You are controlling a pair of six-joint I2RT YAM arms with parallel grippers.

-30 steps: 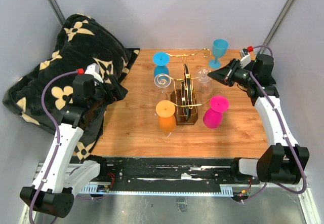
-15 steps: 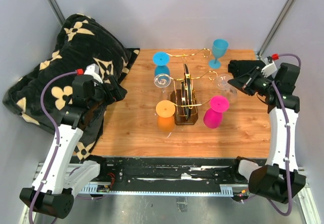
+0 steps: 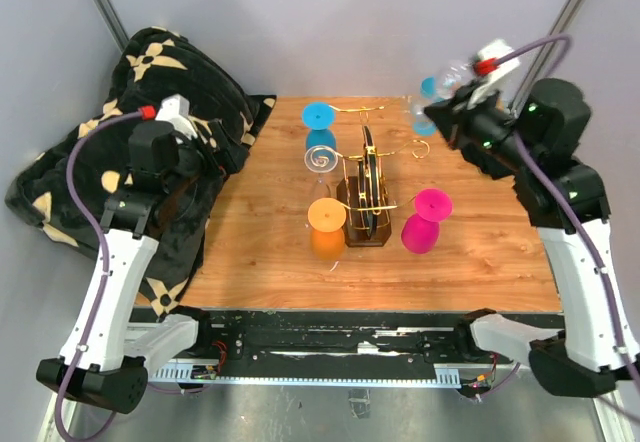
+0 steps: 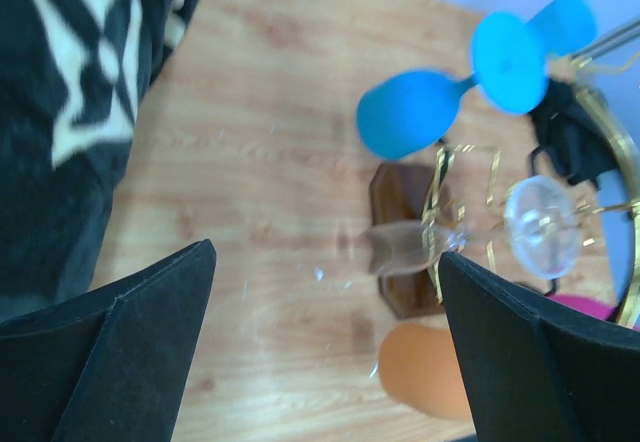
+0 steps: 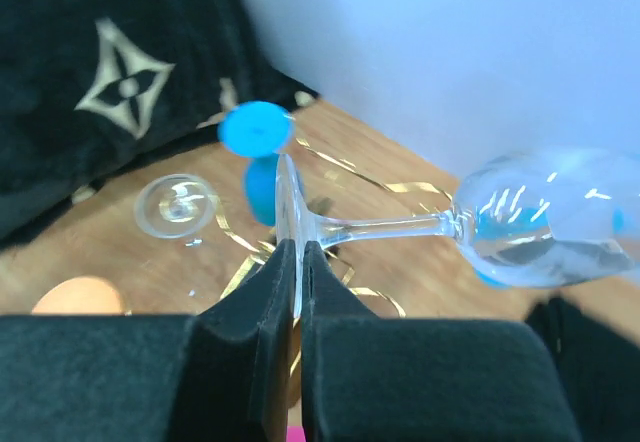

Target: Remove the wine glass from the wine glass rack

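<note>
Right gripper (image 5: 293,262) is pinched tight on the foot of the clear wine glass (image 5: 540,224). The glass lies sideways in the air, off the wine glass rack (image 3: 366,177), above the table's (image 3: 260,252) back right corner. Left gripper (image 4: 325,259) has jaws wide and holds nothing, over the left table edge by the black blanket (image 3: 150,82). Blue glass (image 3: 318,127), orange glass (image 3: 327,224) and magenta glass (image 3: 425,217) hang on the rack.
</note>
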